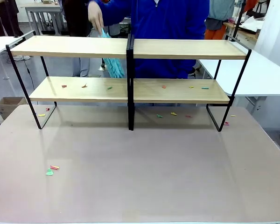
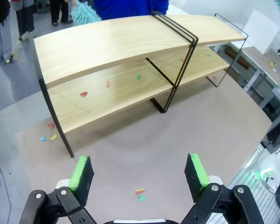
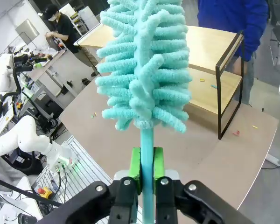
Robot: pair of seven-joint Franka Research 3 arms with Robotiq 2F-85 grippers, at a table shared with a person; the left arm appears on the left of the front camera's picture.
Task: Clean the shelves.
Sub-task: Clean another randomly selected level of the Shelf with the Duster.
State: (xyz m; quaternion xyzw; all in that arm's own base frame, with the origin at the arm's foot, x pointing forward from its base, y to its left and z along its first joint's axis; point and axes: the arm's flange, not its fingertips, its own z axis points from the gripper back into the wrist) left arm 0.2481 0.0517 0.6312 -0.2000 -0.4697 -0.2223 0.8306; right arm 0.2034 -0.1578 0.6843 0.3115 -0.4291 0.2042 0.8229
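The shelves (image 1: 177, 49) stand across the far half of the table, two light wood boards on a black frame. Small coloured scraps (image 1: 164, 87) lie along the lower board (image 2: 112, 91). Behind the shelves a person in blue holds a teal duster (image 1: 113, 65) in one hand (image 1: 95, 18). My left gripper (image 2: 140, 175) hangs open over the tabletop, short of the shelves' left end, with nothing between its green pads (image 2: 81, 175). My right gripper (image 3: 147, 170) is shut on the thin handle of a fluffy teal duster (image 3: 144, 70), off the shelves' right end (image 3: 210, 46).
More scraps lie on the grey-brown tabletop: a red and green pair (image 1: 52, 169) at front left, and some under the shelves (image 1: 172, 114). A white table (image 1: 261, 74) adjoins at the right. A cardboard box (image 1: 7, 105) sits on the floor at left.
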